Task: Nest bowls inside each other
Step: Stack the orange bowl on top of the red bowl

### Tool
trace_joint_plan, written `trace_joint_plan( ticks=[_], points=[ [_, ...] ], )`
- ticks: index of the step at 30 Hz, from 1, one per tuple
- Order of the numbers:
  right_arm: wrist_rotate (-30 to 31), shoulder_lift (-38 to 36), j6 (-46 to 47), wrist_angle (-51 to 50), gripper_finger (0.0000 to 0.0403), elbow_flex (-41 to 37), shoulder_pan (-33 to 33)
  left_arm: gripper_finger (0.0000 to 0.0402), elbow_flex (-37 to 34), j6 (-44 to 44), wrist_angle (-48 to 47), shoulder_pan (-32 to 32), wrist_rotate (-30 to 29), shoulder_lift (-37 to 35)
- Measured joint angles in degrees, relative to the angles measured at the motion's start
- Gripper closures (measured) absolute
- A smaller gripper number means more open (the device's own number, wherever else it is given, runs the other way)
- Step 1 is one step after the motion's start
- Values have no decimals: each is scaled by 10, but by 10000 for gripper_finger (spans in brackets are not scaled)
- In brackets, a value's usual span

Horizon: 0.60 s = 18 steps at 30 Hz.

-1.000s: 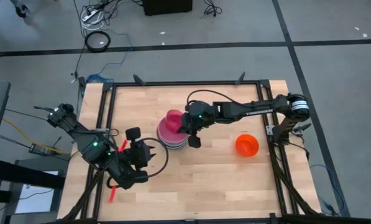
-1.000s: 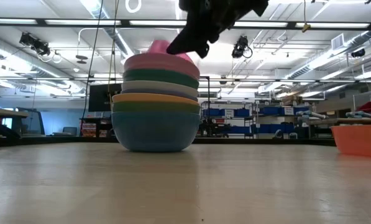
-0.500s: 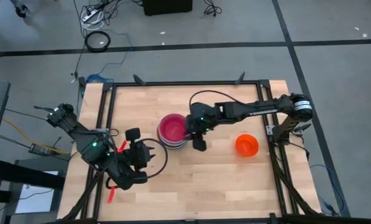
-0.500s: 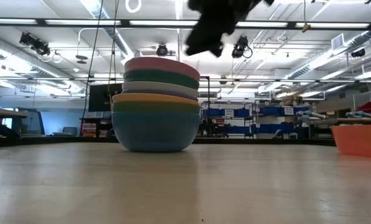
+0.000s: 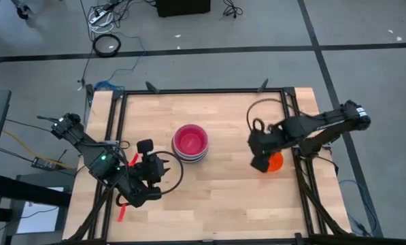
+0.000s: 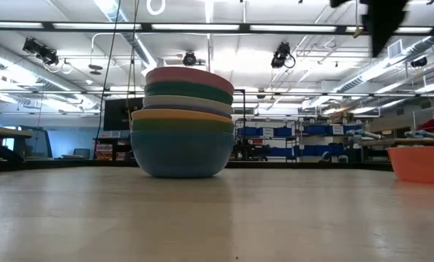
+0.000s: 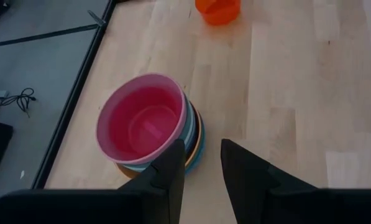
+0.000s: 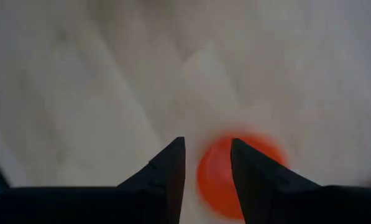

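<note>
Two clusters of bowls sit well apart on the bench (image 5: 223,197) from above: a nested stack (image 5: 190,143) topped by a pink bowl (image 5: 190,139) near the middle, and a lone orange-red bowl (image 5: 273,162) toward the right edge. The right hand (image 5: 259,163) hangs beside that bowl; the left hand (image 5: 148,147) waits near the stack. At bench height the stack (image 6: 182,124) shows blue at the base, pink on top, with the orange-red bowl (image 6: 420,163) far right. The left wrist camera shows the left hand (image 7: 202,163) fingers slightly apart, empty, the stack (image 7: 151,127) beyond. The right wrist camera shows the right hand (image 8: 207,163) fingers apart, empty, over the orange-red bowl (image 8: 219,177).
</note>
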Motion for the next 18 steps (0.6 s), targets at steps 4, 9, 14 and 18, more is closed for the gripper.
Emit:
trace_joint_plan(
  ticks=[4,9,14,18],
  points=[
    [-49,4,58,8,284,-47,41,289,0,0,1,0,0,0],
    [-58,4,111,64,284,-117,79,289,0,-1,2,0,0,0],
    [-39,4,141,92,284,-179,96,289,0,-2,2,0,0,0],
    [-37,4,144,110,283,-233,96,289,0,-2,2,0,0,0]
  ],
)
